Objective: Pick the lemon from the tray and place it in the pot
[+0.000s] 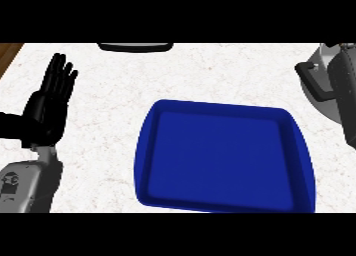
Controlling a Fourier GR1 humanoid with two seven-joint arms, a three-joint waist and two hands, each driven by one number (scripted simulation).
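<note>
Left robot hand (49,100) open, blue tray (155,150), pot (321,87)

grey forearm (22,185) with a round marking, ending in a black robot hand (44,107).

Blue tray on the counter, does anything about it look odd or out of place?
No. The blue tray holds no lemon. The right forearm reaches over the pot at the counter's right edge.

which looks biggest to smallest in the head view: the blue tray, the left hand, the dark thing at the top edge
1. Blue tray, plainly largest.
2. Left hand, resting open, fingers up.
3. Dark thing, smallest, but cut off by the view's edge, so its full size is unsure.
</note>
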